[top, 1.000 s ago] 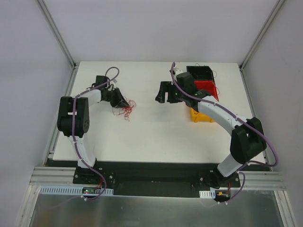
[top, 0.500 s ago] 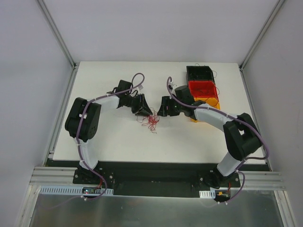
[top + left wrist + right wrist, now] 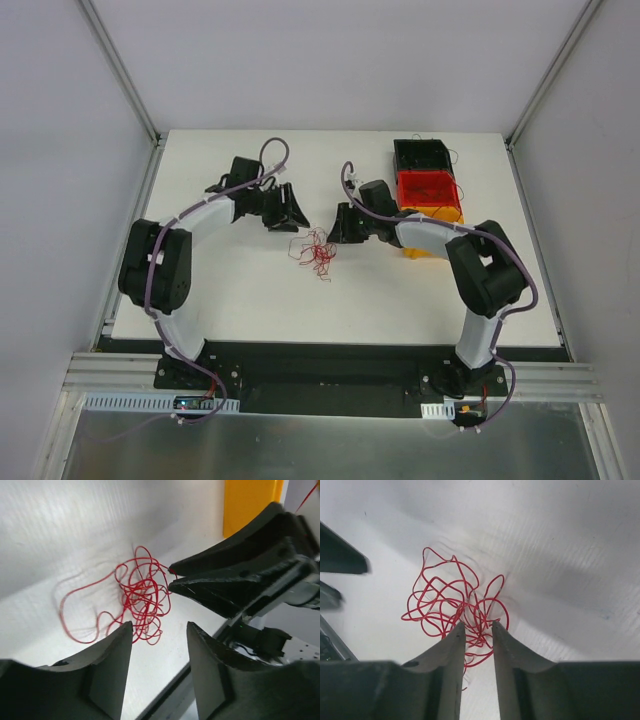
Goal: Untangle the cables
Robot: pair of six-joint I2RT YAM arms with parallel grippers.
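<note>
The right gripper (image 3: 478, 626), nearly closed, noses into the cables (image 3: 454, 604) to pinch one strand, while the left gripper (image 3: 159, 626) hangs open and empty nearby.

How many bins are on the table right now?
3, in a row at far right: black bin farthest, red bin in the middle, yellow bin nearest, partly under the right arm.

1. My left arm (image 3: 200, 212) reaches forward from its base and bends inward toward the middle.
2. The left end effector (image 3: 290, 215) points at the right one, its fingers (image 3: 112, 670) about half open.
3. My right arm (image 3: 420, 232) folds across toward the centre.
4. The right end effector (image 3: 335, 228) faces the left one, near it but apart, with its fingers (image 3: 452, 655) drawn close and a narrow gap between them.
</note>
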